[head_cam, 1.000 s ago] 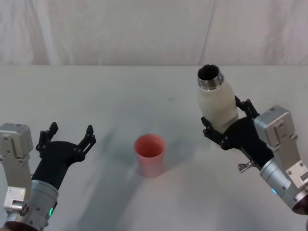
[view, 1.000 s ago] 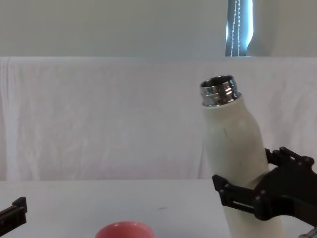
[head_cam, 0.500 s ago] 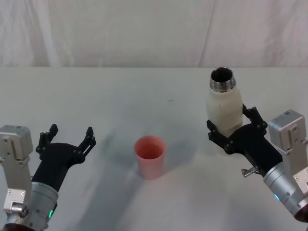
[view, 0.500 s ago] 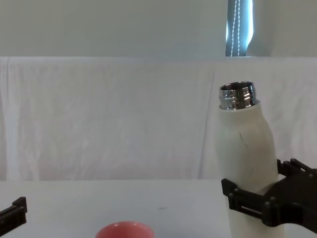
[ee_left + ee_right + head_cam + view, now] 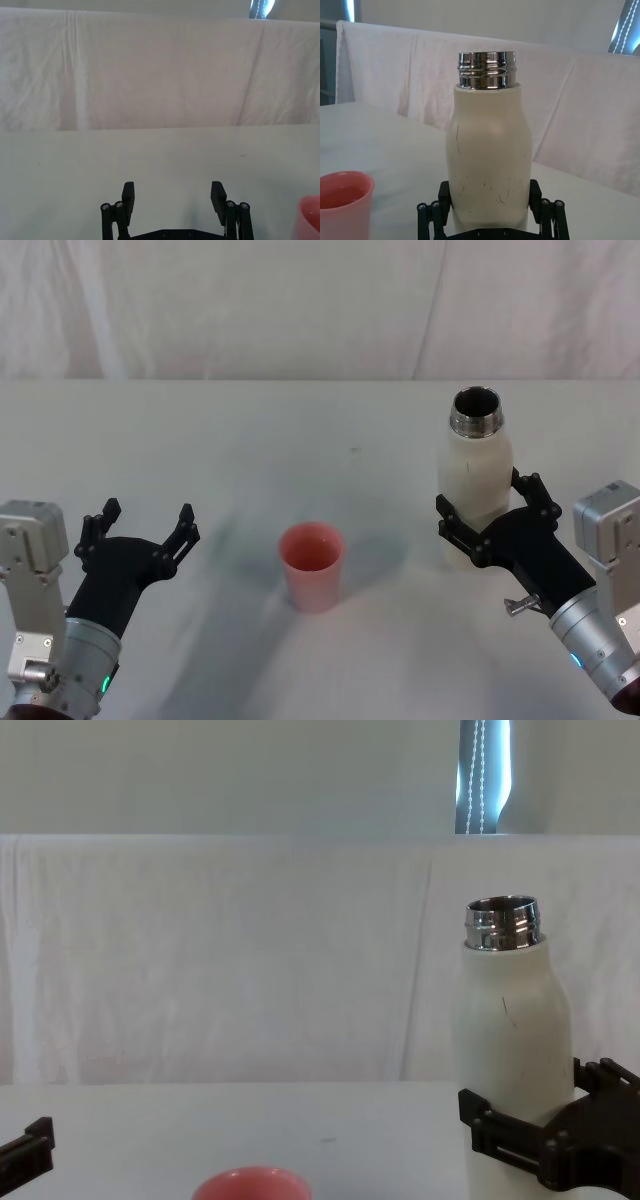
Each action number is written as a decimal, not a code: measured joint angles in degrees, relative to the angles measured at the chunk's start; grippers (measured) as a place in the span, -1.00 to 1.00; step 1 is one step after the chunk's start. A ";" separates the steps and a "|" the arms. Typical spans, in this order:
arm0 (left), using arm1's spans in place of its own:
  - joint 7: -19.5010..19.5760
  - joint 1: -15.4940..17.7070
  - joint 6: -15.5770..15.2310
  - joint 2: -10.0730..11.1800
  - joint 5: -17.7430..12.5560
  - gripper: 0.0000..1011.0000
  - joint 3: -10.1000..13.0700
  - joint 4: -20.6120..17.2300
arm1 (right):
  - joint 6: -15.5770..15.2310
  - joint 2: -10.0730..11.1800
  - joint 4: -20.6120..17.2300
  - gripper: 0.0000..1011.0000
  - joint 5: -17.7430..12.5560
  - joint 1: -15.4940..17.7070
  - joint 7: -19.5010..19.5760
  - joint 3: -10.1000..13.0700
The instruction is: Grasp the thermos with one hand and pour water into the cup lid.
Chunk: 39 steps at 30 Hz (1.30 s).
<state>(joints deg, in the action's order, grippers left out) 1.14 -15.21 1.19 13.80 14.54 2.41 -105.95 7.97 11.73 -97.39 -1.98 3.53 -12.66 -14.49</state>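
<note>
Nearest the robot, the left gripper (image 5: 140, 528) rests idle low on the left of the white table (image 5: 250, 440) with its fingers spread wide and nothing between them, while the right gripper (image 5: 492, 523) on the right is clamped around the lower body of the bottle (image 5: 477, 490), which stands upright with its open steel neck on top. To pour well, I judge the bottle should be carried leftward over the cup (image 5: 311, 564), which sits near the table's middle, well apart from it, and tipped slowly so the stream lands inside the rim. Counted: one bottle, one cup, two grippers.
</note>
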 joint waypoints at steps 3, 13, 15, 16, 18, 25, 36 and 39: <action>0.00 0.00 0.00 0.00 0.00 0.98 0.00 0.00 | 0.22 -0.15 0.23 0.88 -0.30 0.01 0.02 0.05; 0.00 0.00 0.00 0.00 0.00 0.98 0.00 0.00 | 0.78 -0.76 0.86 0.88 -0.96 0.19 0.35 0.23; 0.00 0.00 0.00 0.00 0.00 0.98 0.00 0.00 | 0.85 -0.86 0.93 0.88 -1.05 0.24 0.41 0.23; 0.00 0.00 0.00 0.00 0.00 0.98 0.00 0.00 | 0.91 -0.94 1.02 0.88 -1.11 0.25 0.44 0.23; 0.00 0.00 0.00 0.00 0.00 0.98 0.00 0.00 | 0.99 -1.07 1.18 0.88 -1.22 0.26 0.46 0.23; 0.00 0.00 0.00 0.00 0.00 0.98 0.00 0.00 | 1.23 -1.20 1.49 0.88 -1.52 0.43 0.46 0.30; 0.00 0.00 0.00 0.00 0.00 0.98 0.00 0.00 | 1.81 -1.66 2.88 0.88 -2.98 0.30 -0.16 0.34; 0.00 0.00 0.00 0.00 0.00 0.98 0.00 0.00 | 1.81 -1.70 3.12 0.88 -3.11 0.16 -0.25 0.24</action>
<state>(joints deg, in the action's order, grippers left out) 1.14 -15.21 1.19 13.81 14.54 2.41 -105.95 9.78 10.03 -94.27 -5.09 3.70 -12.91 -14.24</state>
